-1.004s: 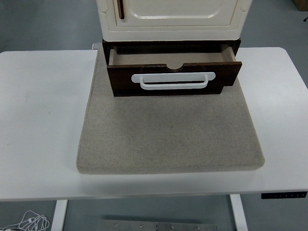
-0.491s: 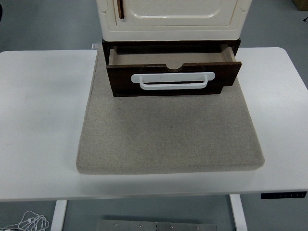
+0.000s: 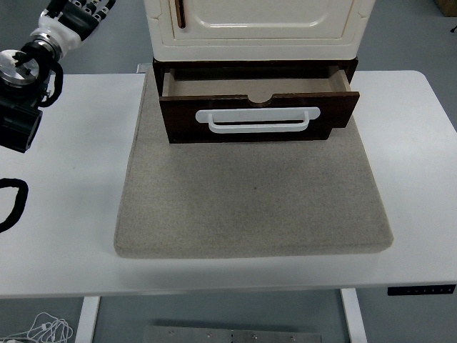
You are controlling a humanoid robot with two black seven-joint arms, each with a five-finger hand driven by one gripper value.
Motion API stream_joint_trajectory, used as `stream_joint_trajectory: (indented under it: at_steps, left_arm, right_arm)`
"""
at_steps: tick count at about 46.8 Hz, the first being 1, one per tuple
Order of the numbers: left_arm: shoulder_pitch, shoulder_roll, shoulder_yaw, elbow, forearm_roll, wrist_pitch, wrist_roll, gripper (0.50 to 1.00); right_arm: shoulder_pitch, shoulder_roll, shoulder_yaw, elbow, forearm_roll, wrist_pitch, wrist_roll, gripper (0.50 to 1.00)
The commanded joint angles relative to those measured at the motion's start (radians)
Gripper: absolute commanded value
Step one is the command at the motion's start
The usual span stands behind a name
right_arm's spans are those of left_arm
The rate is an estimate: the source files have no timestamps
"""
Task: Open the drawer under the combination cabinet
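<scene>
The left hand (image 3: 77, 14) is cut off by the picture's top edge at the upper left, so only its knuckles and the bases of its fingers show; whether those fingers are spread or curled cannot be told; they touch nothing visible. The cream cabinet (image 3: 257, 28) is likewise cropped at the top. The dark drawer (image 3: 258, 114) sits well apart from the fingers, to their right and nearer the table's front edge, pulled part-way out under the cabinet; its front faces the near edge, its long axis running left to right, as does its white handle (image 3: 258, 120); it stands at the far end of a grey mat (image 3: 253, 200) on the white table (image 3: 64, 214).
</scene>
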Motion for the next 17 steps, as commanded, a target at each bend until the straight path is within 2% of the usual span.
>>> stream_joint_trajectory:
  at_steps: [1, 17]
  left_arm:
    - [0.022, -0.029, 0.0, 0.0, 0.0, -0.001, -0.004, 1.0]
    - [0.045, -0.051, -0.02, -0.006, -0.014, -0.028, -0.041, 1.0]
  right_arm:
    - [-0.002, 0.0, 0.0, 0.0, 0.0, 0.0, 0.0, 0.926]
    - [0.001, 0.0, 0.011, 0.0, 0.002, 0.005, 0.0, 0.926]
